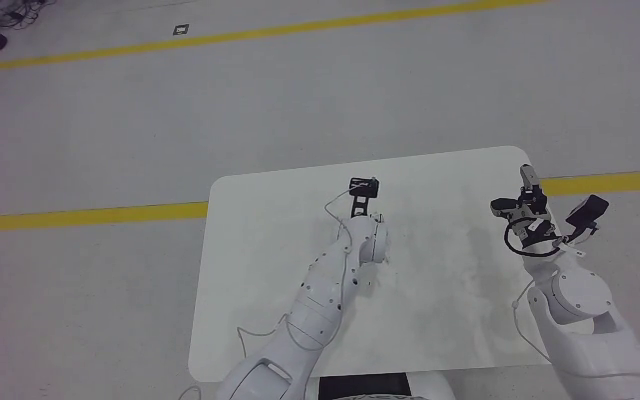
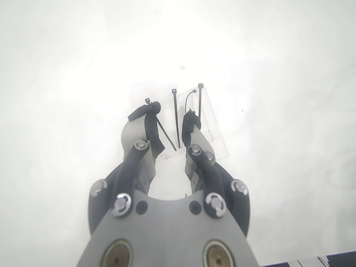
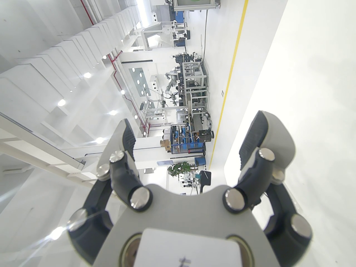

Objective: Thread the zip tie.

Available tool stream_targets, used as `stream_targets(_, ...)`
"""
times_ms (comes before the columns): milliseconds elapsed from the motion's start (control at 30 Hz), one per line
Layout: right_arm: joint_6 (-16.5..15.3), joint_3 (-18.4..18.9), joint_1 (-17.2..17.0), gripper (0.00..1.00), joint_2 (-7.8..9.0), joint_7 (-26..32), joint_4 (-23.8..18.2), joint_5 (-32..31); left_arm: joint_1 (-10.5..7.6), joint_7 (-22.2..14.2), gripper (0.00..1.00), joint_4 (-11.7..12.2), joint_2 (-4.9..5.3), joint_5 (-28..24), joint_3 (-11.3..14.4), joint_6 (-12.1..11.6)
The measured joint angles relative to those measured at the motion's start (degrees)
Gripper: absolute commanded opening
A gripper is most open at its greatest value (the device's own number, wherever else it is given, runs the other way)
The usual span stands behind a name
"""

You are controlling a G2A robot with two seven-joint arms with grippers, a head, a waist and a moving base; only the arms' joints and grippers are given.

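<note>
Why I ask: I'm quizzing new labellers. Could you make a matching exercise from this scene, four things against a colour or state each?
Things:
1. left gripper
2. right gripper
3. zip ties
4. floor line

Descriptions:
A. yellow
B. open, at the table edge
C. black, lying flat
D. open, by the zip ties

Pairs: 1-D, 2-B, 3-C, 4-A.
</note>
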Motion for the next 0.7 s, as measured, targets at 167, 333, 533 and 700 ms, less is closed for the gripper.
stream_targets(167,0.00,0.00,0.00,1.00,0.00,0.00,0.00,0.00,0.33,-0.08,0.20,-0.56,0.44,0.00,-0.28,0.00)
stream_targets(333,0.00,0.00,0.00,1.00,0.00,0.00,0.00,0.00,0.17,-0.80,0.21,-0.45,0.89,0.00,0.25,0.00)
stream_targets(533,0.00,0.00,0.00,1.00,0.00,0.00,0.00,0.00,-0.28,-1.70,0.21,0.13,1.01,0.00,0.93,0.00)
stream_targets(700,0.00,0.00,0.00,1.00,0.00,0.00,0.00,0.00,-0.84,-1.73,0.20,0.93,0.90,0.00,1.36,0.00)
